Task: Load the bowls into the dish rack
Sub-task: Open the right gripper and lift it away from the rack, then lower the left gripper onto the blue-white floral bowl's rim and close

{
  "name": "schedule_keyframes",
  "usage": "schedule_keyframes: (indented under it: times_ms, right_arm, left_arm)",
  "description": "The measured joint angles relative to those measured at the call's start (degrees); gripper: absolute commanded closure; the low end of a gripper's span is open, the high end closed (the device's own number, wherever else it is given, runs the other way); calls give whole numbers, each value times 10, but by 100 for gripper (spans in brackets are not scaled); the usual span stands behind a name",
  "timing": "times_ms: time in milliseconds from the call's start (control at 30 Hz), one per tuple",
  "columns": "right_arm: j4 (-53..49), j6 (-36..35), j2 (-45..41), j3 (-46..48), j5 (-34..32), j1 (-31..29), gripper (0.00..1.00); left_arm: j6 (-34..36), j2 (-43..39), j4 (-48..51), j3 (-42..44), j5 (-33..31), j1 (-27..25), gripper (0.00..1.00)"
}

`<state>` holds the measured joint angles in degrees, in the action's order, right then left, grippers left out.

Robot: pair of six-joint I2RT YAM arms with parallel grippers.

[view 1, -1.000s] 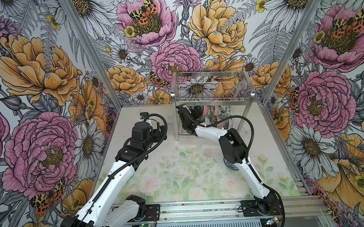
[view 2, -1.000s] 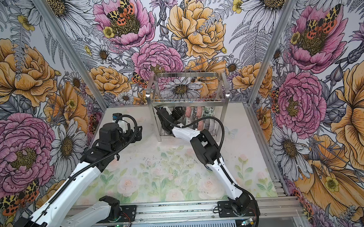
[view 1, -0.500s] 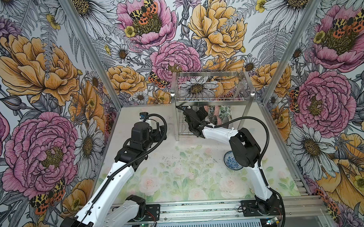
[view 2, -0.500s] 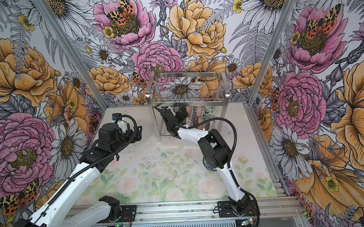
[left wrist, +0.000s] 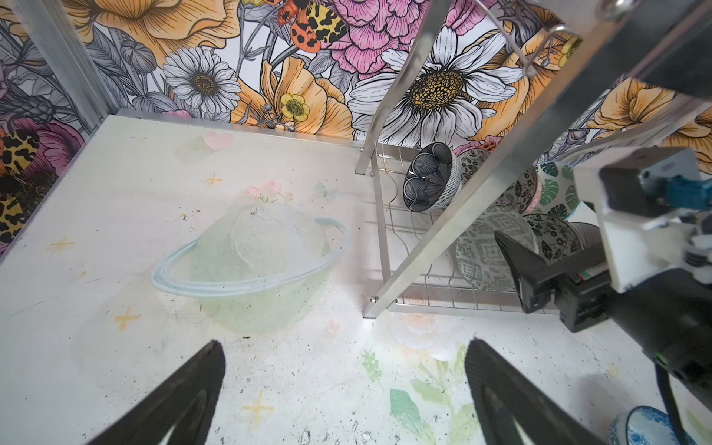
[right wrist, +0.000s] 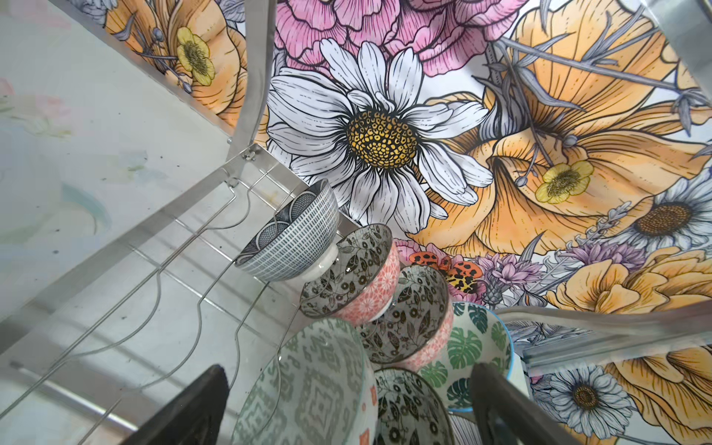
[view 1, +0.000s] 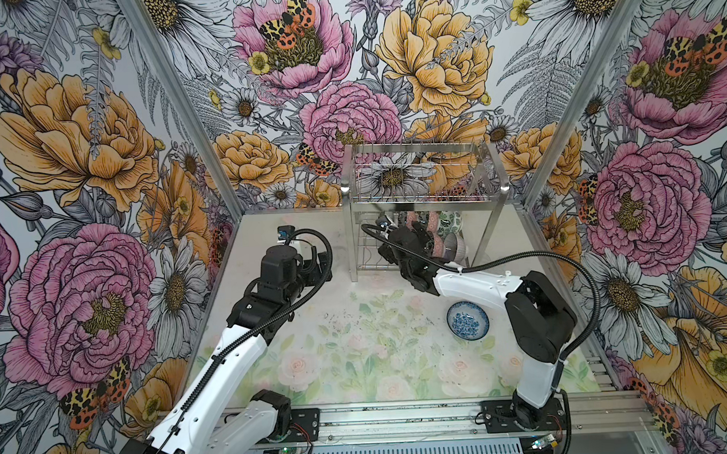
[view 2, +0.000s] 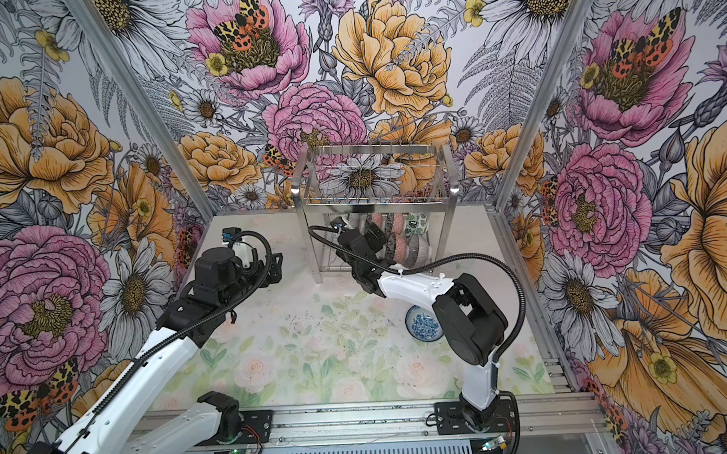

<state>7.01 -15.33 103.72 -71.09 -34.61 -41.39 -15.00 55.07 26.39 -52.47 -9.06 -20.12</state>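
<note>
Inside the lower tier of the dish rack (view 1: 351, 241), at the back of the table (view 1: 358, 353), the right gripper (right wrist: 346, 368) draws back with its jaws spread wide. In the right wrist view a grey-green geometric bowl (right wrist: 308, 389) stands on edge between the two black fingers (right wrist: 192, 408), seated among the wires. The fingers look clear of it, though contact at its hidden lower edge cannot be ruled out. Beyond it more bowls stand on edge: two black-and-white floral bowls (right wrist: 404, 312) with pink outsides, a green leaf bowl (right wrist: 472, 339), and a dark scale-patterned bowl (right wrist: 289, 239) at the end of the row. The step in hand appears to be the drawing back after letting go of the dark scale-patterned bowl. It likely calls for a straight draw back out of the rack (the fingers flank the geometric bowl, so a sideways drift could tip the row). After that comes a reach for one of two bowls seen on the table, a blue floral bowl (view 1: 468, 320) sitting upright near the right arm's elbow, well apart from both grippers. The left gripper (left wrist: 345, 345) hovers above a clear glass bowl, upside down on the table to the left of the rack, jaws parted and empty.
</note>
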Motion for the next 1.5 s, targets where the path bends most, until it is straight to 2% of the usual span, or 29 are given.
schedule_keyframes:
  times_ms: [267,500,700,1000,1300,1500]
  right_arm:
    - [-20,36,-148,115,36,-7,0]
    - [-90,99,-337,179,70,3,1]
    - [-170,151,-444,212,91,45,1]
    - [-265,194,-474,216,116,93,1]
    - [-303,204,-471,203,145,123,1]
    - [-306,205,-469,201,155,139,1]
  left_arm:
    - [0,-14,13,0,5,-23,1]
    - [-2,-10,22,0,-31,-118,1]
    - [-23,13,21,0,-61,-194,1]
    - [-80,122,-20,0,-68,-295,1]
    - [-138,243,-114,-2,-2,-344,1]
    - [-152,341,-125,-50,38,-365,1]
